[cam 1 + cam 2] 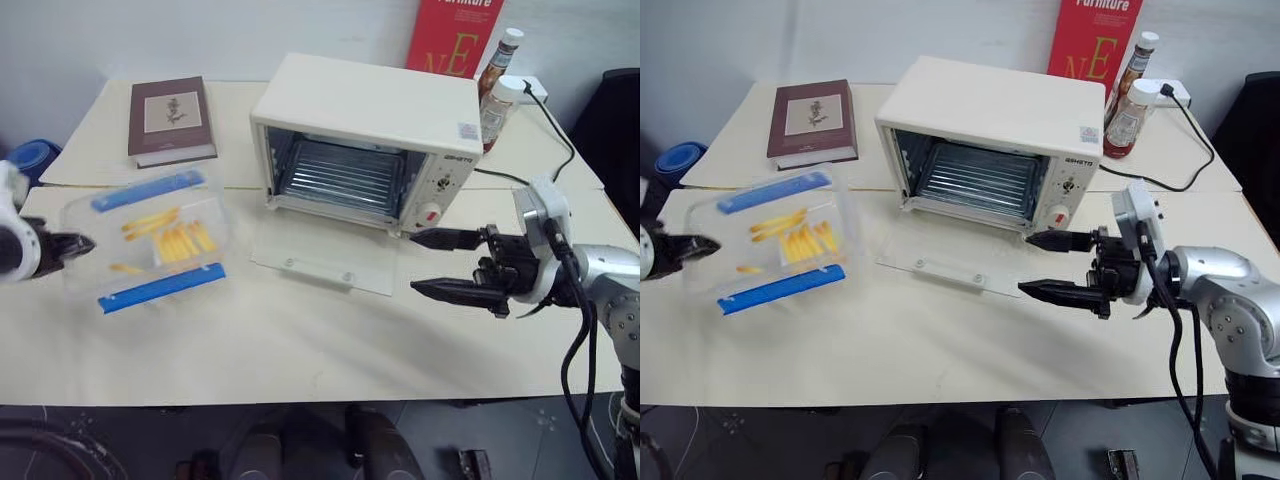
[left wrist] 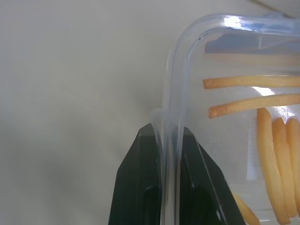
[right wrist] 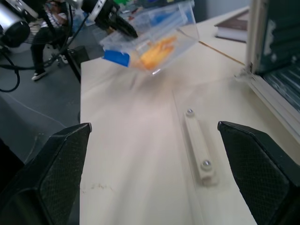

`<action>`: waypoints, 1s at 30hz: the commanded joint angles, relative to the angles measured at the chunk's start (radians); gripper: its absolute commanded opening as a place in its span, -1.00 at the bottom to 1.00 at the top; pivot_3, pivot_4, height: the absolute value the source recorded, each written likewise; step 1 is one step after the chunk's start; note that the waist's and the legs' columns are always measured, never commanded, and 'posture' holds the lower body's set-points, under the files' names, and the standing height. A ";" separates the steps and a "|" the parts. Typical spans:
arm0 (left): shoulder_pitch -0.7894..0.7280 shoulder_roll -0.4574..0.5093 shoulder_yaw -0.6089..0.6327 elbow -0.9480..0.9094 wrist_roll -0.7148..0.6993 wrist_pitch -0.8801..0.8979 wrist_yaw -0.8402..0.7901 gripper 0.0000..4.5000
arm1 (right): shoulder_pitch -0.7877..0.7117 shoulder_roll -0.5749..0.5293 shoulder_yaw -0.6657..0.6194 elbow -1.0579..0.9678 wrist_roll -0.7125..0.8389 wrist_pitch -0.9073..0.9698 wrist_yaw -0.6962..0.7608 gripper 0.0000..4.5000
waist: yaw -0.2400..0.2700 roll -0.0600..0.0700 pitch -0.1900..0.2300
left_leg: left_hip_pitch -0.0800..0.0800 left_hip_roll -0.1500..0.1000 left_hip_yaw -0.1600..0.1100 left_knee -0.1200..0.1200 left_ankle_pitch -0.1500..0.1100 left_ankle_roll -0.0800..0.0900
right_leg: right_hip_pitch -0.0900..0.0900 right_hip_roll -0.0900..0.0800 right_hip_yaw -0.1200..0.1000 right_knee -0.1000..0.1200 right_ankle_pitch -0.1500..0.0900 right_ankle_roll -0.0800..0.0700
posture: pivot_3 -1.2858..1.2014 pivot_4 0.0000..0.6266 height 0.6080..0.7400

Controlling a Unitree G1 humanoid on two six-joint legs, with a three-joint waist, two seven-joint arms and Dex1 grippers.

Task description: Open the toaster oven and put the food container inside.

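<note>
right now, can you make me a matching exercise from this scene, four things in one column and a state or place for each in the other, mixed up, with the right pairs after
Things:
1. toaster oven
2. food container
3. right gripper
4. maroon book

States or places:
A. pinched at one edge by the left gripper, lifted off the table
B. lying flat at the table's far left corner
C. glass door dropped flat onto the table, wire rack showing
D. fingers spread wide, holding nothing, in front of the oven's dial panel

Pairs: 1-C, 2-A, 3-D, 4-B

Cream table (image 1: 300, 350) bears toaster oven (image 1: 370, 120) (door down), book (image 1: 170, 120), bottles (image 1: 497, 100)
</note>
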 commanded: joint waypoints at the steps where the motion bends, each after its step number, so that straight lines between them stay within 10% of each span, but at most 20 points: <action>1: -0.250 -0.090 -0.156 0.054 0.229 0.084 -0.184 -0.98 | 0.039 -0.017 -0.069 -0.086 0.025 -0.023 -0.020 1.00 | 0.001 0.000 0.000 | -0.002 0.000 0.000 0.000 0.000 -0.001 | -0.002 0.000 0.000 0.001 0.000 0.000 | 0.03 -0.52 1.00; 11: -0.666 -0.505 -0.549 0.312 0.874 -0.039 -0.730 -0.98 | 0.246 -0.007 -0.224 -0.269 0.067 -0.017 -0.168 1.00 | -0.003 -0.001 0.001 | -0.013 0.000 0.000 0.003 0.002 -0.003 | -0.012 0.001 0.001 0.002 0.001 0.003 | 0.03 -0.52 1.00; 19: -0.768 -0.731 -0.597 0.579 1.198 -0.233 -0.993 -0.98 | 0.348 0.016 -0.293 -0.351 0.115 -0.026 -0.296 1.00 | -0.002 -0.001 0.001 | -0.012 0.000 0.001 0.005 0.000 0.004 | -0.010 0.001 0.002 0.002 0.002 0.006 | 0.03 -0.52 1.00; 30: -0.820 -0.776 -0.437 0.649 1.366 -0.220 -1.115 0.39 | 0.341 0.034 -0.229 -0.335 0.081 -0.059 -0.384 1.00 | -0.004 -0.002 0.002 | -0.015 -0.002 -0.002 0.013 0.004 0.008 | -0.008 0.002 0.005 0.003 0.007 0.011 | 0.03 -0.52 1.00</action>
